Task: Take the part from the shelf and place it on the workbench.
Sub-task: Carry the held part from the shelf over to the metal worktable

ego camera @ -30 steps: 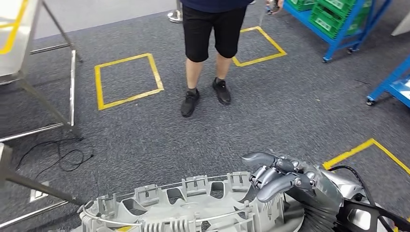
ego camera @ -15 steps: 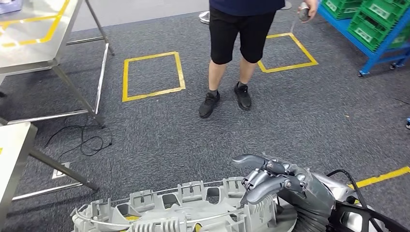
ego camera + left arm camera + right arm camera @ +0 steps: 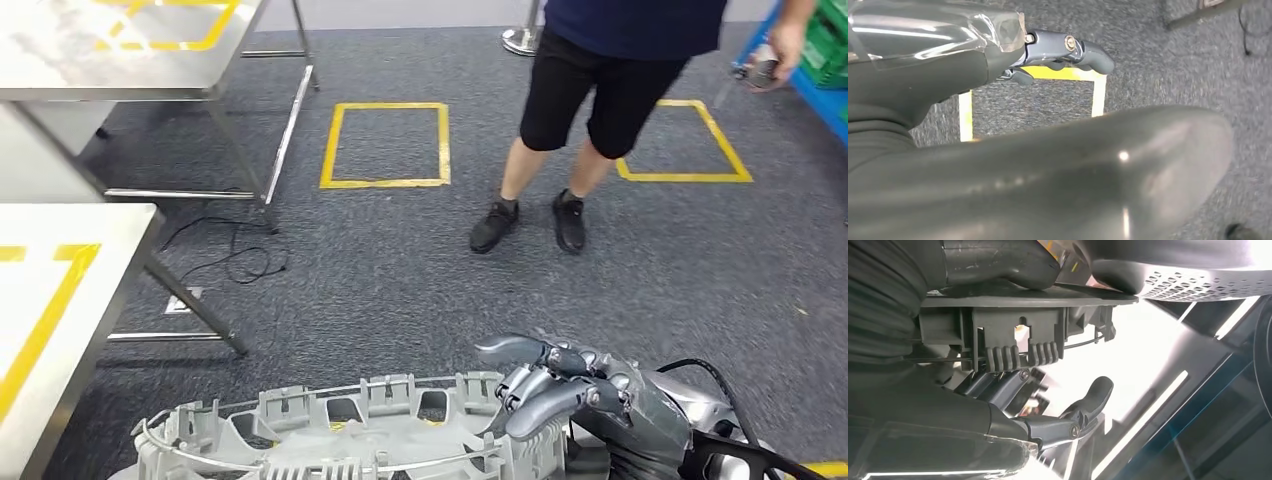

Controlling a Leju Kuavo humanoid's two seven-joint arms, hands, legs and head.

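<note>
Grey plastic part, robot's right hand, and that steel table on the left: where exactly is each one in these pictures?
grey plastic part [image 3: 330, 445]: head view, on its ribbed face near the middle.
right hand [image 3: 565, 385]: head view, on its curled fingers at the part's rim.
steel table [image 3: 60, 270]: head view, on its bare top.

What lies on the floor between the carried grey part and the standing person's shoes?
In the head view, only bare dark carpet lies between the grey part and the person's shoes; the black cable lies off towards the steel tables.

person in black shorts on grey carpet | yellow tape squares | black cable
</note>
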